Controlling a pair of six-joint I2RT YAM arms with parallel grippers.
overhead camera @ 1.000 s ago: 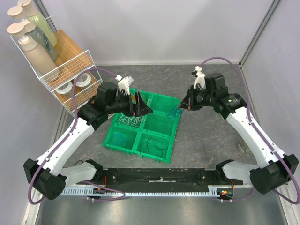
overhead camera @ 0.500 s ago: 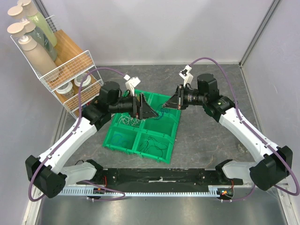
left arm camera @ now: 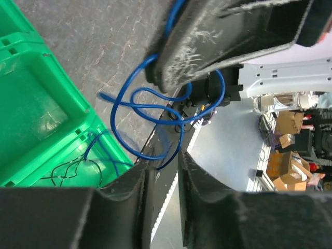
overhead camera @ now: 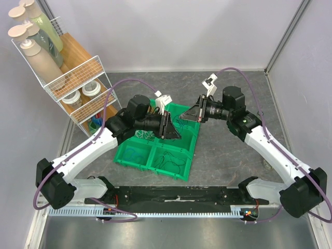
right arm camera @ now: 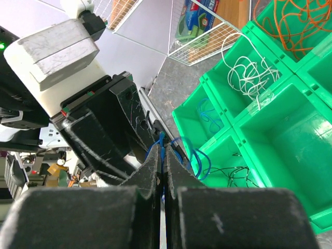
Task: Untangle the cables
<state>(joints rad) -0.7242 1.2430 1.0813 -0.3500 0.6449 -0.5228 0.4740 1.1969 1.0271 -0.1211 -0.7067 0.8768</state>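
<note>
Working on the blue cable, hung in the air between the two arms, over the right side of the green tray. Clamped near the top by the right tool, fingers pressed together on one strand (a sliver of blue just showing at the tips). Opposite it, the left tool, fingers apart with only a narrow gap, the lowest loop of the tangle dipping toward that gap; impossible to say whether touching either pad.

Judged as the step in hand: taking a second hold, so as to draw the knot apart. Aim the left tool at a single strand, not at the crossing of the loops (risk of locking the tangle by closing on two at once). Close fully only with one strand between the pads, then pull slowly away from the right tool, along the loop rather than across it. Mind the trailing end near the black cable below. Leave the orange coil and white coil alone, well apart in their own compartments.
</note>
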